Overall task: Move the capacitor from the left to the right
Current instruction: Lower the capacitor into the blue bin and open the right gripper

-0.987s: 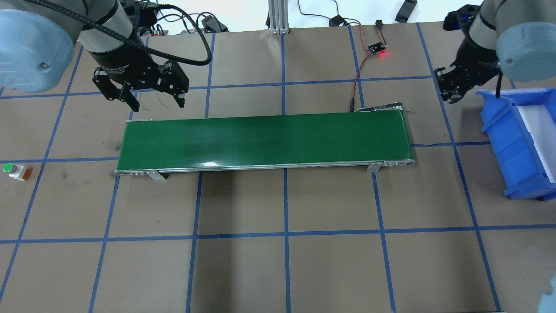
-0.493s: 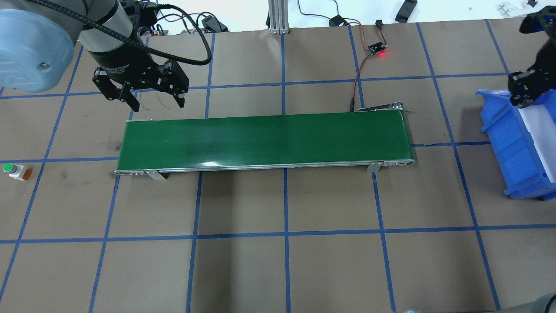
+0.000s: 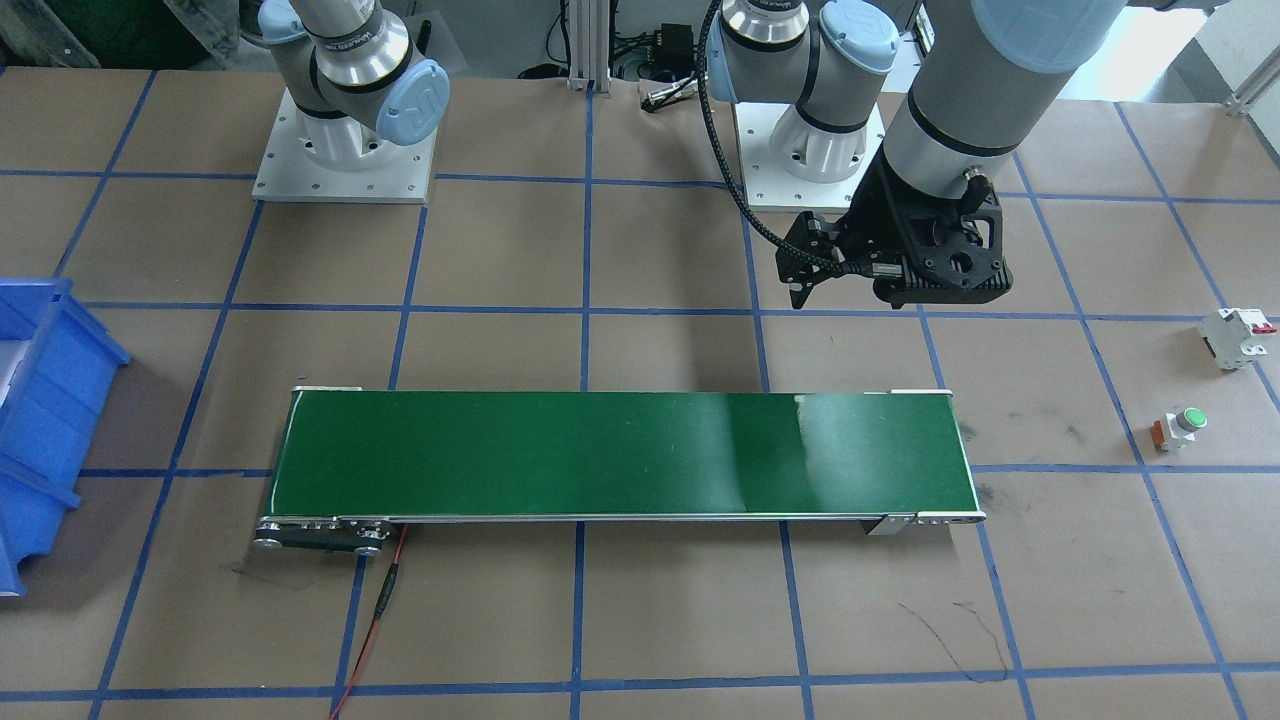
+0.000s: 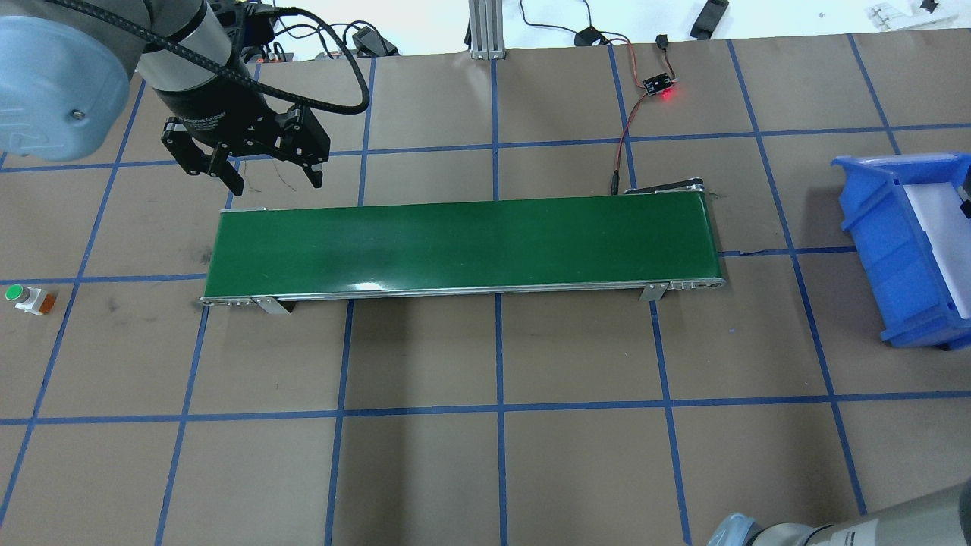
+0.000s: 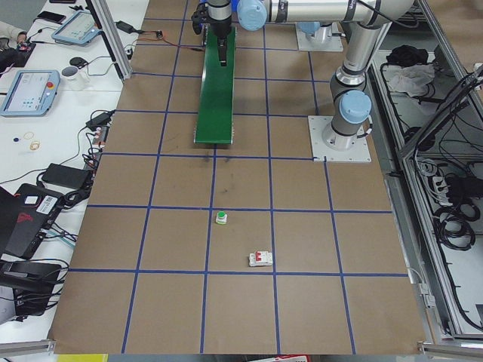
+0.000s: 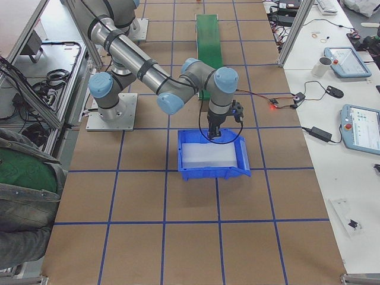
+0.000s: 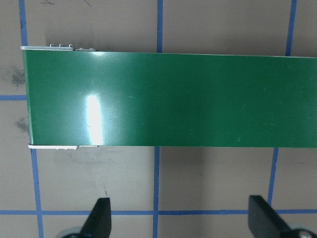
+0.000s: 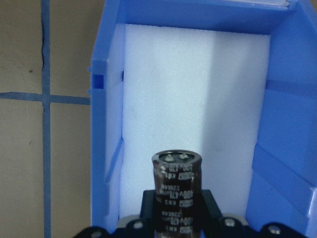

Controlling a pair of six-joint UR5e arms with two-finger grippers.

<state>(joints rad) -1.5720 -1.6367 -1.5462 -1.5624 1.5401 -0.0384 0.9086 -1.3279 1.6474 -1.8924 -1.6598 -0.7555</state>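
The capacitor (image 8: 177, 191), a stubby black cylinder with pale printing and a silvery top, stands upright between the fingers of my right gripper (image 8: 177, 214), which is shut on it. In the right wrist view it hangs over the white foam floor of the blue bin (image 8: 106, 99). In the exterior right view the right gripper (image 6: 214, 132) is over the bin's near-robot end (image 6: 211, 172). My left gripper (image 4: 274, 180) is open and empty, high above the left end of the green conveyor belt (image 4: 463, 246). Its fingertips (image 7: 101, 210) stand wide apart.
A white push button with a green cap (image 4: 23, 297) sits beyond the belt's left end; a white circuit breaker with a red tab (image 3: 1238, 337) is near it. A small sensor board with a red light (image 4: 658, 85) and its wires lie behind the belt's right end.
My right gripper has moved right, from beside the blue bin to over it, and has left the overhead view. The left arm has not moved.
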